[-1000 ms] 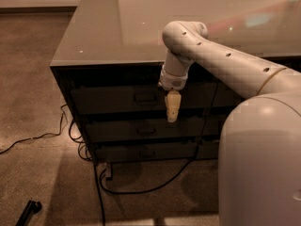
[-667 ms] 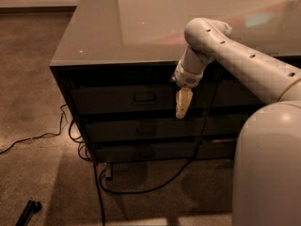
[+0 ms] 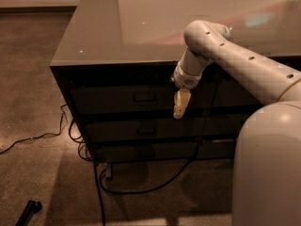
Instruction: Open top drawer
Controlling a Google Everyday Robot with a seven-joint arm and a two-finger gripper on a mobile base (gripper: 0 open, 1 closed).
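Observation:
The top drawer is the uppermost wide dark front of the cabinet, just under the glossy top. It sits flush with the fronts below, and its small loop handle is at its middle. My gripper hangs pointing down from the white arm, in front of the top drawer's right part. It is a short way right of the handle, slightly lower, and does not hold it.
Two lower drawers lie under the top one. The glossy cabinet top reaches back. Black cables trail over the floor at the cabinet's foot. A small black object lies at bottom left. My white body fills the lower right.
My gripper and forearm have shifted a little to the right, away from the top drawer's handle, then stayed there. The drawer fronts have not moved.

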